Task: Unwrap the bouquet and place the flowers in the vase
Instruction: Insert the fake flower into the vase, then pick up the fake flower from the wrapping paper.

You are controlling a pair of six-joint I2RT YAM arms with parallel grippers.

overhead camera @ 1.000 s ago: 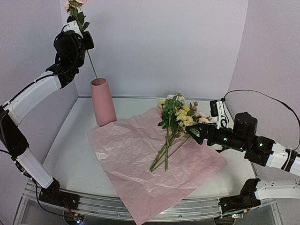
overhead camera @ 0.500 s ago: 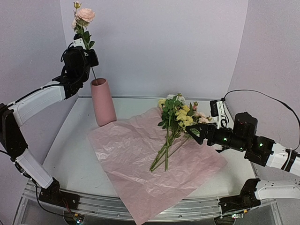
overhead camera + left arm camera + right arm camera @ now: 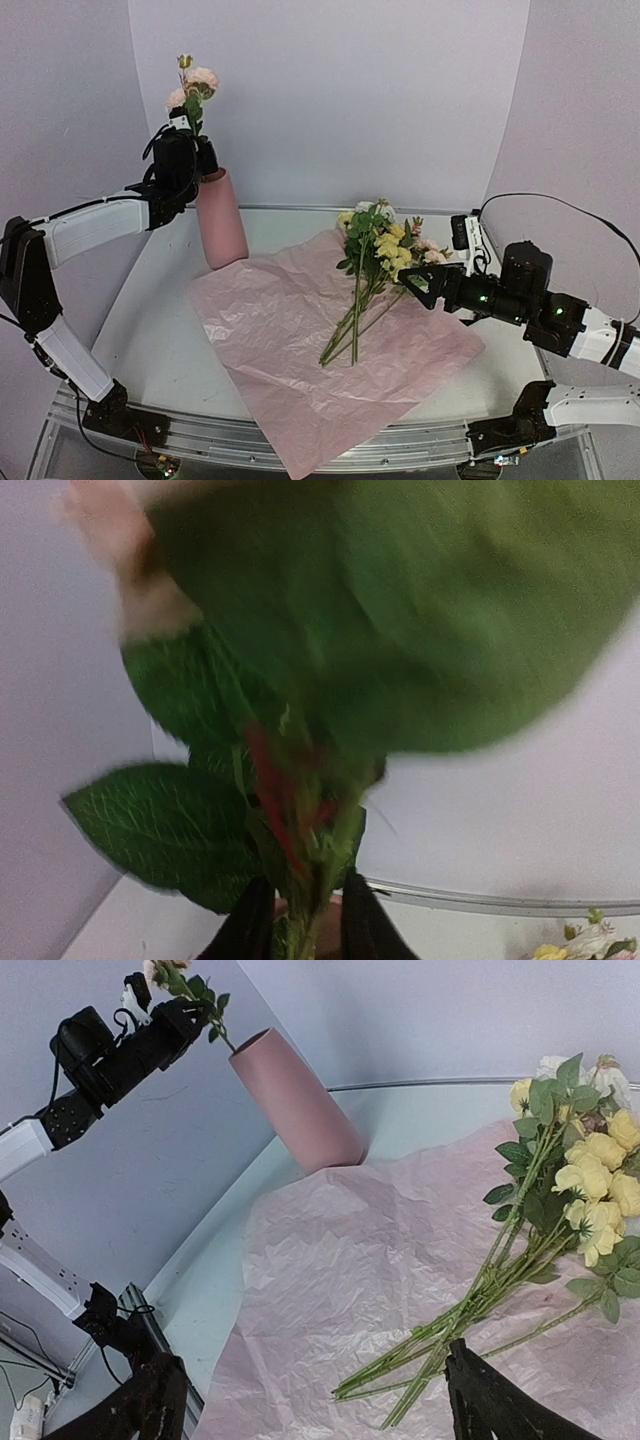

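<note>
A pink rose (image 3: pixel 200 80) on a leafy stem stands in the mouth of the tall pink vase (image 3: pixel 222 220) at the back left. My left gripper (image 3: pixel 203 155) sits at the rim. In the left wrist view its jaws (image 3: pixel 305 930) stand slightly apart around the stem (image 3: pixel 300 860), with a gap on the right side, so it is open. The bouquet is unwrapped: the remaining flowers (image 3: pixel 375 260) lie loose on the flat crinkled pink paper (image 3: pixel 290 340). My right gripper (image 3: pixel 415 285) hovers wide open just right of their stems (image 3: pixel 470 1330), holding nothing.
The paper spreads across the middle of the table and hangs over the front rail (image 3: pixel 300 440). Flat lilac walls close in the back and sides. The vase (image 3: pixel 300 1100) stands off the paper's far left corner.
The left arm has come down and to the right, lowering the rose's stem into the vase. Its jaws have loosened around the stem. The right arm has not moved.
</note>
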